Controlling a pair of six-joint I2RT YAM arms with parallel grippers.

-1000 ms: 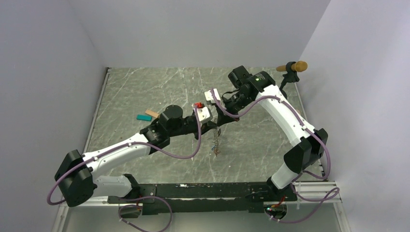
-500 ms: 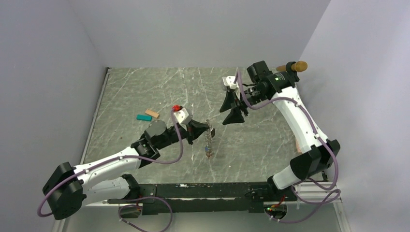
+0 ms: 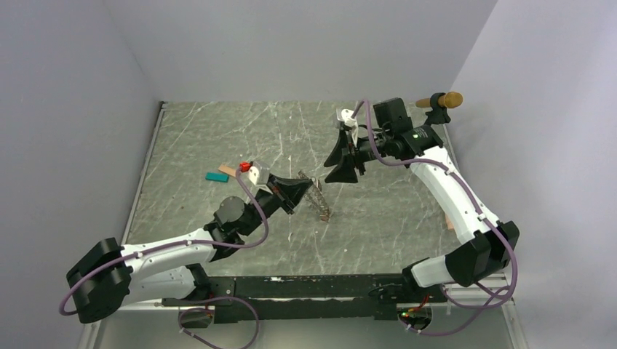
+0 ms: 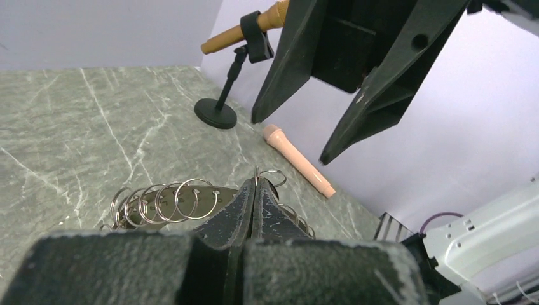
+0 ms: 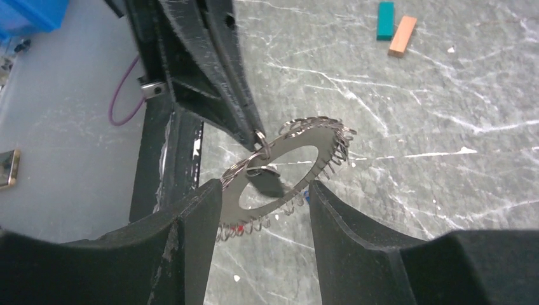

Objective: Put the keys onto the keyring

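That keyring (image 5: 279, 171) is a flat shiny metal disc, wire loops (image 4: 166, 202) round its edge. Left pincer (image 4: 255, 190) pinches one loop over the marbled bench (image 3: 204, 138); right pincer (image 5: 264, 190) gapes wide.

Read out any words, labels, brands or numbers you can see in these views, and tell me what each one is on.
None: no readable text shows in any view. The keyring, the teal block, the tan block and the black stand carry no visible lettering.
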